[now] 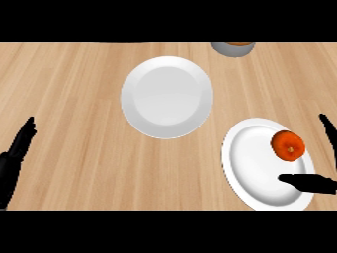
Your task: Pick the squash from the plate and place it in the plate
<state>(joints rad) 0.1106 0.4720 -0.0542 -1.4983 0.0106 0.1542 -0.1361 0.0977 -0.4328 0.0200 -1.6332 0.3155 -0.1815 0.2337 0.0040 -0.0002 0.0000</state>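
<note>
Nearest the camera, at about 8 o'clock, left hand (7,165) sits at the lower left edge of the wooden counter (68,79): fingers straight and pointing up, nothing in it, resting. No part in the job right now, as far as I can judge.

Moving right, white plate (167,96) lies just above centre, around 12 o'clock, with nothing on it. Reads as the target plate. Behind it at 1 o'clock, a grey bowl (234,48) is cut off by the top edge; something orange-brown inside, can't tell what.

Further right, at 4 o'clock, second white plate (262,165) carries the squash (287,146), a small orange round thing sitting on the plate's upper right part. The two plates are near each other but apart, not touching.

Right hand (331,163) is at the far right, 4 o'clock: fingers straight and spread upward beside the squash, thumb reaching across the plate's lower part below the squash. Hand wide open, holding nothing. Squash lies between thumb and fingers but apart from both; no contact visible.

Progress: early. Squash not yet grasped, not lifted, sits on its starting plate. Hand looks positioned for the grasp. All left to do: close on the squash, lift, carry up-left toward 12 o'clock, set it on the bare plate, release.
</note>
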